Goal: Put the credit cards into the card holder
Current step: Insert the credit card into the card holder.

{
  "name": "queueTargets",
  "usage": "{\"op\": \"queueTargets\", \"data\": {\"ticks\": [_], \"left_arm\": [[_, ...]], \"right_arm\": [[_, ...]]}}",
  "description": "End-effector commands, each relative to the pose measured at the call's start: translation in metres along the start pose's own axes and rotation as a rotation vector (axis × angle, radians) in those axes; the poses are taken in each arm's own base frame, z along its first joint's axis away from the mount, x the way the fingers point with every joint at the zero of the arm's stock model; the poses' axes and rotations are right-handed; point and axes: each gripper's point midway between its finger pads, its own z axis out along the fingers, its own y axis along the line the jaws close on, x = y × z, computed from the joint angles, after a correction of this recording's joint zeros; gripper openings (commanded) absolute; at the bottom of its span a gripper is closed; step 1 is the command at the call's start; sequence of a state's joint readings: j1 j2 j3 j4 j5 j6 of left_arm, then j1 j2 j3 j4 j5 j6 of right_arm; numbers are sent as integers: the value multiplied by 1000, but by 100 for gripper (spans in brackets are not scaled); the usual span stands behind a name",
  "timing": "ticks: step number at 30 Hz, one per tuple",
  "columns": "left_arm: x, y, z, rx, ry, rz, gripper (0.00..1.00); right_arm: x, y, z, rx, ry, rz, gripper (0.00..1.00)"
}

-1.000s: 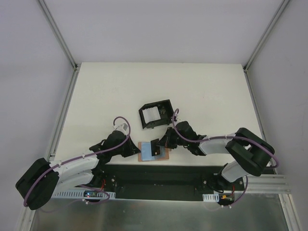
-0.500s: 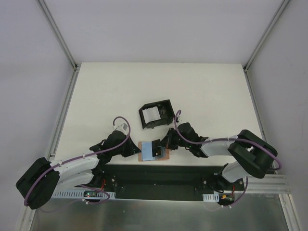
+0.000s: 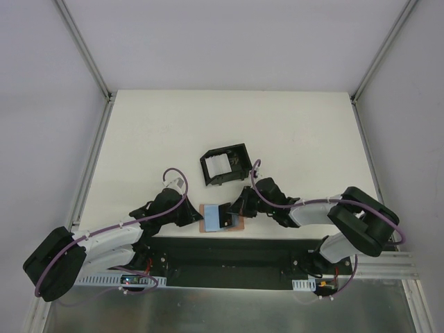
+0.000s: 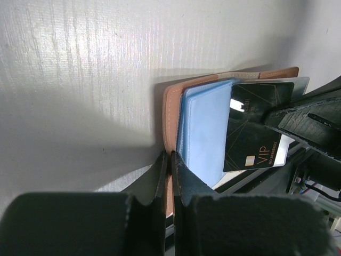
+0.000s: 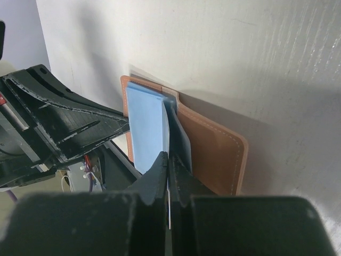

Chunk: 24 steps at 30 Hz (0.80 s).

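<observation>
The tan card holder [image 3: 237, 223] lies open at the table's near edge. Its light blue inner pocket shows. My left gripper [image 3: 196, 216] is shut on the card holder's left edge [image 4: 169, 114], with the blue pocket [image 4: 205, 128] just beyond its tips. My right gripper [image 3: 234, 210] is shut on a dark card marked "VIP" [image 4: 256, 125] and holds it tilted over the card holder, overlapping the blue pocket. In the right wrist view that dark card [image 5: 176, 136] shows edge-on between blue pocket [image 5: 146, 125] and tan leather [image 5: 213, 154]. A grey card edge [image 4: 301, 84] peeks out beneath.
A black box frame with white pieces [image 3: 224, 164] stands just behind the card holder. The black base rail [image 3: 229, 251] runs right below the table's near edge. Metal posts border the table's left [image 3: 94, 166] and right sides.
My right gripper has shifted slightly toward the near edge, and the dark card has tipped lower over the card holder. The left arm has not moved.
</observation>
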State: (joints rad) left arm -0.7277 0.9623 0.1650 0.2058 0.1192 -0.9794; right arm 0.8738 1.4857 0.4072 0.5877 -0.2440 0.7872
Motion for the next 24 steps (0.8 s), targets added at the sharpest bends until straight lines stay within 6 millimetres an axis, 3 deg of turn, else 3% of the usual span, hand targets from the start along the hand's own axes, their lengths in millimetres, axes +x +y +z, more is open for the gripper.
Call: {"op": "queueTargets", "data": {"ticks": [1, 12, 20, 24], "left_arm": [[1, 8, 2, -26, -11, 3, 0], [0, 6, 3, -16, -12, 2, 0], [2, 8, 2, -19, -12, -5, 0], [2, 8, 2, -19, -11, -2, 0]], "right_arm": [[7, 2, 4, 1, 25, 9, 0], [6, 2, 10, 6, 16, 37, 0], [0, -10, -9, 82, -44, 9, 0], [5, -13, -7, 92, -17, 13, 0]]}}
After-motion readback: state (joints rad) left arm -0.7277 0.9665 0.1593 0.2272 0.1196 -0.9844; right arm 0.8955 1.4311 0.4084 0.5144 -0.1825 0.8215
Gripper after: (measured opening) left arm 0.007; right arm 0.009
